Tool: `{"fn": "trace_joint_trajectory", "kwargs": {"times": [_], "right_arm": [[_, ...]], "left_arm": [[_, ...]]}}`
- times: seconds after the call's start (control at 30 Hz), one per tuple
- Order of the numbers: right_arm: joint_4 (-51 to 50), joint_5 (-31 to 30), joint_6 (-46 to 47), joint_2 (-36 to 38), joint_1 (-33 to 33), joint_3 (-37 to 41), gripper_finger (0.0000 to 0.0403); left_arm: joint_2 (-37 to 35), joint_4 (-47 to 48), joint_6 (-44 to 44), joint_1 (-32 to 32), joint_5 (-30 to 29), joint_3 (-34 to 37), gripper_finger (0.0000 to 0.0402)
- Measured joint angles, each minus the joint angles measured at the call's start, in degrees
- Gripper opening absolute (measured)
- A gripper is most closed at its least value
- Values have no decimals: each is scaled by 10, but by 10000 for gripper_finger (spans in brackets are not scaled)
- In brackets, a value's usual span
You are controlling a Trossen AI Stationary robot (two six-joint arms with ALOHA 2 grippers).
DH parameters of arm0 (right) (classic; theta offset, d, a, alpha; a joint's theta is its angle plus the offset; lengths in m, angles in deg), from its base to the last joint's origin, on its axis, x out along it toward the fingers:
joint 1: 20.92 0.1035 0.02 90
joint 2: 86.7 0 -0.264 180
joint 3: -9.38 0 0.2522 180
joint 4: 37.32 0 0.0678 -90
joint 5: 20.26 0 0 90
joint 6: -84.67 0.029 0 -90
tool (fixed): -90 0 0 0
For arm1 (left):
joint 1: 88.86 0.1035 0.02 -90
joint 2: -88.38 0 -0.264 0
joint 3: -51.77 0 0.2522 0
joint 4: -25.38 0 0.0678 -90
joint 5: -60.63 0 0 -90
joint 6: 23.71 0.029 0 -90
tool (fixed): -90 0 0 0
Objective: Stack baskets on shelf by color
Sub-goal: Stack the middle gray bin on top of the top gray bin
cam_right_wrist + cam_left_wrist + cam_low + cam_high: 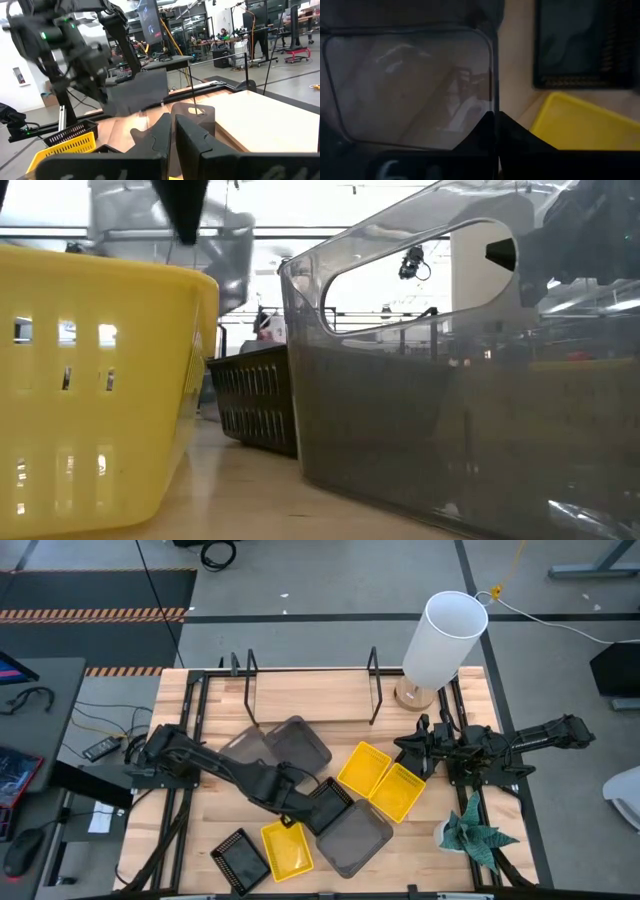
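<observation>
My left gripper (280, 792) is shut on a translucent dark grey basket (245, 751), which hangs in the air over the table's middle. Under it I see a black mesh basket (580, 45) and a yellow basket (590, 122). Another grey basket (297, 743) sits flat near the shelf (310, 700), and a third (355, 837) sits near the front edge. Two yellow baskets (380, 780) lie side by side right of centre, and a second black one (240, 860) lies near the front. My right gripper (415, 745) waits shut at the right, touching nothing. My left gripper pinches the grey basket's upper rim (492, 107), with the side wall running between its two fingers (520, 140). The fingers come from above, pointing down (185, 205). The basket is lifted clear of the table and hangs tilted below them (140, 92).
A tall white cylinder (443, 640) stands on a wooden base at the far right corner. A folded green paper plant (475, 835) sits near the front right. Black wire uprights (375, 690) rise from the shelf board. The nearest yellow (100, 380) and grey (470, 400) baskets crowd the front edge.
</observation>
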Motion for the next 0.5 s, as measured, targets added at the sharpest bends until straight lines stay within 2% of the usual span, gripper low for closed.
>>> {"fn": "trace_joint_trajectory", "kwargs": {"times": [0.23, 0.5], "right_arm": [[0, 0, 0, 0, 0, 0, 28], [0, 0, 0, 0, 0, 0, 28]], "left_arm": [[0, 1, 46, 15, -52, -69, 10], [0, -25, 100, 60, -101, -73, 11]]}}
